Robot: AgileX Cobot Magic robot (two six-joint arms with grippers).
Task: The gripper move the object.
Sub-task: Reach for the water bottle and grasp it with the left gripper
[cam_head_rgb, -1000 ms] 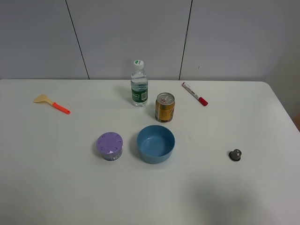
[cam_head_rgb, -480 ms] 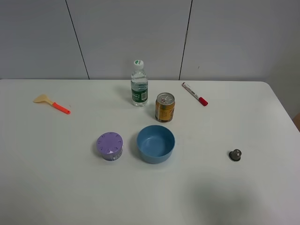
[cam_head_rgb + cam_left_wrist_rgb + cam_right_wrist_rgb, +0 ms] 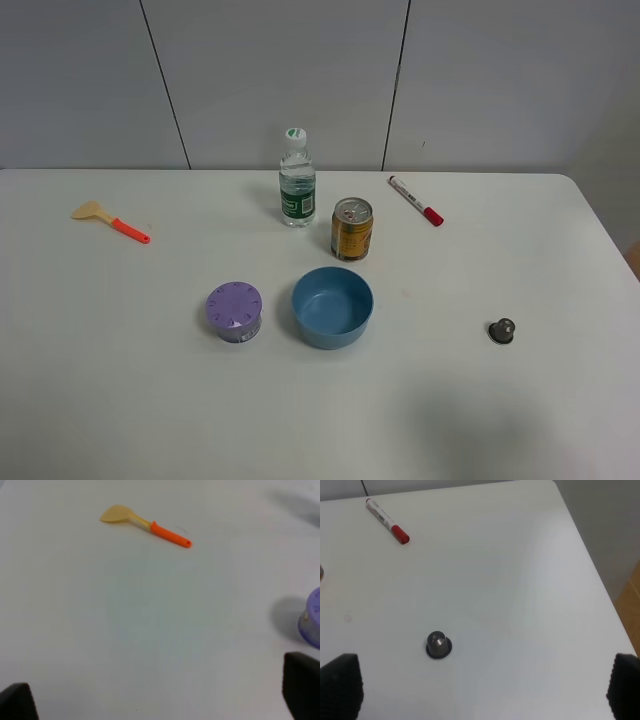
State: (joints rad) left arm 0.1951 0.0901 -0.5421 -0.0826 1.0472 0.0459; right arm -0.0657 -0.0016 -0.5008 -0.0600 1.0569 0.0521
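Water bottle (image 3: 297, 180) upright near the far edge of the table (image 3: 560, 420), about midway along it, untouched. Gold can (image 3: 352, 229) just beside it, toward the near edge. We note left gripper (image 3: 160, 696) and right gripper (image 3: 482, 687) both spread wide, holding nothing. Risk, as we judge it: a finger clipping the can on approach, or a high grasp tipping the tall bottle

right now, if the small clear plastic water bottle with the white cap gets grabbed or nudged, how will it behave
Tall and narrow, the small clear plastic water bottle would probably tip if pushed near its white cap. Its round body may roll. The smooth clear walls might flex or slip.
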